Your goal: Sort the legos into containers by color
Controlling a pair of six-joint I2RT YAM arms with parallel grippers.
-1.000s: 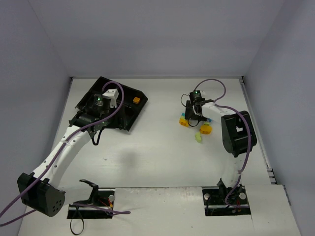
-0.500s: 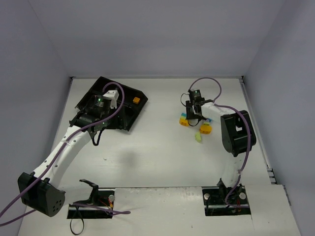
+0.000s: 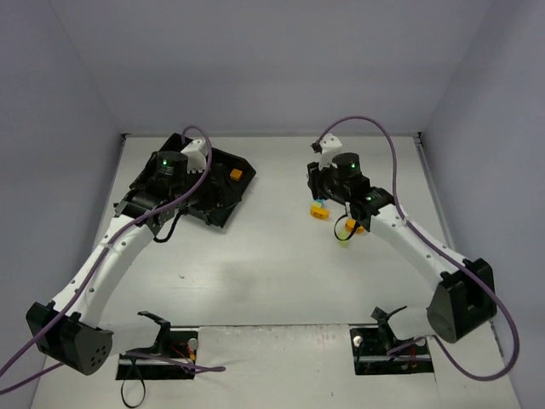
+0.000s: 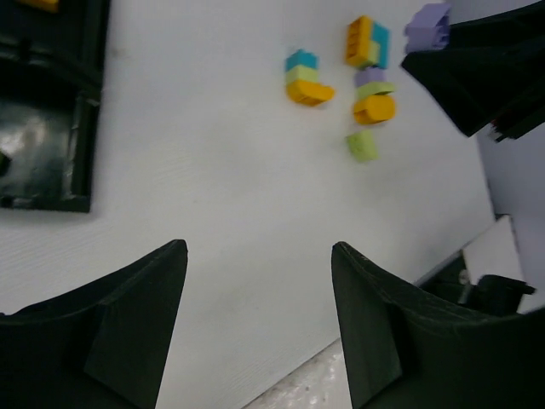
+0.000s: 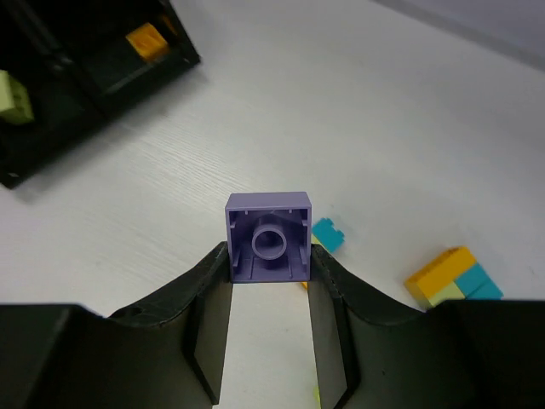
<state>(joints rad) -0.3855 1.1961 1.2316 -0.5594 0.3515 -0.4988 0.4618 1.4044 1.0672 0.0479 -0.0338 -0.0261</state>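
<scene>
Between the fingers of the right claw point(image 5: 269, 256): one purple brick point(image 5: 269, 239), pinched by two opposite sides and carried clear of the table (square, so no long axis to speak of; hollow underside turned to the wrist camera). Ahead of this claw and to its left, well apart across bare table: the tray point(image 5: 183, 60), set askew, with an orange brick point(image 5: 146, 40) in one compartment and a yellow-green brick point(image 5: 13, 95) in another. No purple is visible in the tray, so the compartment meant for this brick cannot be told; one not holding orange or yellow-green seems the likely choice. Below and just right of the claw: the unsorted pile, including a teal brick point(image 5: 328, 234) and an orange-teal stack point(image 5: 451, 277). Left claw point(image 4: 258, 251): jaws apart, nothing between them, hanging by the tray's edge and much nearer it than the right. Obstruction, as judged: nothing on the table between claw and tray, but the left arm over the tray may crowd the drop.
</scene>
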